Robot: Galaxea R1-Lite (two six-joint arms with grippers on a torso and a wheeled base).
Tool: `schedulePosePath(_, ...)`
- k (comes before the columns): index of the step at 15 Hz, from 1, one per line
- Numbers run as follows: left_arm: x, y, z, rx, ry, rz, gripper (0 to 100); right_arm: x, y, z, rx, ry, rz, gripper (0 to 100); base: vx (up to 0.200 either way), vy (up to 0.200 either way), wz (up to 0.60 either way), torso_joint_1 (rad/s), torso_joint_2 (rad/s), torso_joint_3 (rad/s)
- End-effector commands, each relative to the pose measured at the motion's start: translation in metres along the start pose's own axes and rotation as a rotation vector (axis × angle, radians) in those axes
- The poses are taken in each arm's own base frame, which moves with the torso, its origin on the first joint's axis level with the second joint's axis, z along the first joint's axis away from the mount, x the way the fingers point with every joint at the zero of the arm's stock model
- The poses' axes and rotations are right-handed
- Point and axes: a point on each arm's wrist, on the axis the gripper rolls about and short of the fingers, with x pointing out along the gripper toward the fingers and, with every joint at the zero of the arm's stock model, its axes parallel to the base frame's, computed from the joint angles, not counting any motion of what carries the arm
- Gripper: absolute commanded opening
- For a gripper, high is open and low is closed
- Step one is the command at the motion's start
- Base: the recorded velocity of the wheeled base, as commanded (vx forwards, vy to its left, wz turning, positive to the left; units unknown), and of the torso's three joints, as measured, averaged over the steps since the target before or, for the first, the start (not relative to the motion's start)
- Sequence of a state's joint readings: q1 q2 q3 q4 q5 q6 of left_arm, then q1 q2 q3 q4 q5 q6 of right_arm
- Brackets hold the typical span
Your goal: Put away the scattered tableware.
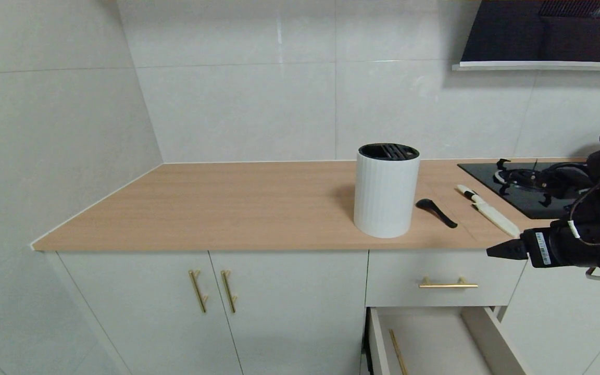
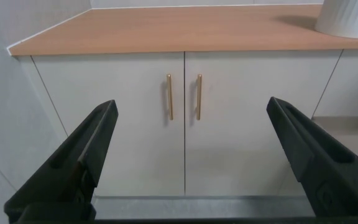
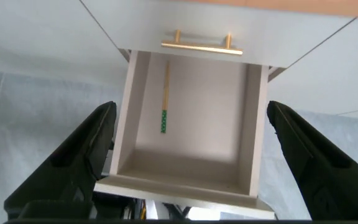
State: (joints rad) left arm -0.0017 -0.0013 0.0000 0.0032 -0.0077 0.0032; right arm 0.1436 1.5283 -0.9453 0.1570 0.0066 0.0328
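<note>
Black spoon (image 1: pixel 435 211) & white knife (image 1: pixel 487 211) lie on counter (image 1: pixel 227 208) just right of white holder (image 1: pixel 386 192), chopsticks (image 3: pixel 165 99) in open drawer (image 3: pixel 216 124) below; right pincer (image 3: pixel 185 162) released, above drawer; left pincer (image 2: pixel 191 162) released, facing cabinet doors (image 2: pixel 241 124).

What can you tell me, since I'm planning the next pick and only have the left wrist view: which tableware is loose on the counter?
Observer: A black spoon lies on the counter beside the white holder, on its stove side.
Operator: Anything else loose?
Observer: A white knife lies between the spoon and the stove.
Operator: Is a drawer ready?
Observer: Yes, the lower drawer is open with chopsticks inside, and the right gripper hangs open above it.
</note>
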Motion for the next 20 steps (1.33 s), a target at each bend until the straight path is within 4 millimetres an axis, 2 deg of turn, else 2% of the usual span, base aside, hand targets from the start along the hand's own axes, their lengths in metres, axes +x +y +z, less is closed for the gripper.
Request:
schedulePosePath(1,0.0,0.0,0.0,0.0,0.001,0.0,100,0.017,-0.002,0.011,-0.017,-0.022,0.012,100,0.0,0.0,0.0,0.022,-0.06,-0.017)
schedulePosePath(4,0.0,0.0,0.0,0.0,0.001,0.0,100,0.057,-0.01,0.05,-0.05,-0.111,0.081,100,0.0,0.0,0.0,0.0,0.0,0.0)
schedulePosePath(5,0.0,0.0,0.0,0.0,0.001,0.0,100,0.065,-0.011,0.055,-0.049,-0.112,0.095,100,0.0,0.0,0.0,0.0,0.0,0.0)
schedulePosePath(6,0.0,0.0,0.0,0.0,0.001,0.0,100,0.096,-0.017,0.067,-0.086,-0.106,0.104,100,0.0,0.0,0.0,0.0,0.0,0.0)
schedulePosePath(7,0.0,0.0,0.0,0.0,0.001,0.0,100,0.118,-0.026,0.072,-0.106,-0.096,0.09,100,0.0,0.0,0.0,0.0,0.0,0.0)
schedulePosePath(10,0.0,0.0,0.0,0.0,0.001,0.0,100,0.163,-0.035,0.069,-0.106,-0.067,0.086,100,0.0,0.0,0.0,0.0,0.0,0.0)
schedulePosePath(11,0.0,0.0,0.0,0.0,0.001,0.0,100,0.175,-0.036,0.068,-0.119,-0.091,0.093,100,0.0,0.0,0.0,0.0,0.0,0.0)
schedulePosePath(12,0.0,0.0,0.0,0.0,0.001,0.0,100,0.176,-0.036,0.067,-0.121,-0.092,0.093,100,0.0,0.0,0.0,0.0,0.0,0.0)
schedulePosePath(13,0.0,0.0,0.0,0.0,0.001,0.0,100,0.193,-0.038,0.063,-0.125,-0.118,0.089,100,0.0,0.0,0.0,0.0,0.0,0.0)
schedulePosePath(16,0.0,0.0,0.0,0.0,0.001,0.0,100,0.206,-0.04,0.058,-0.124,-0.109,0.095,100,0.0,0.0,0.0,0.0,0.0,0.0)
schedulePosePath(20,0.0,0.0,0.0,0.0,0.001,0.0,100,0.231,-0.044,0.055,-0.127,-0.197,0.095,100,0.0,0.0,0.0,0.0,0.0,0.0)
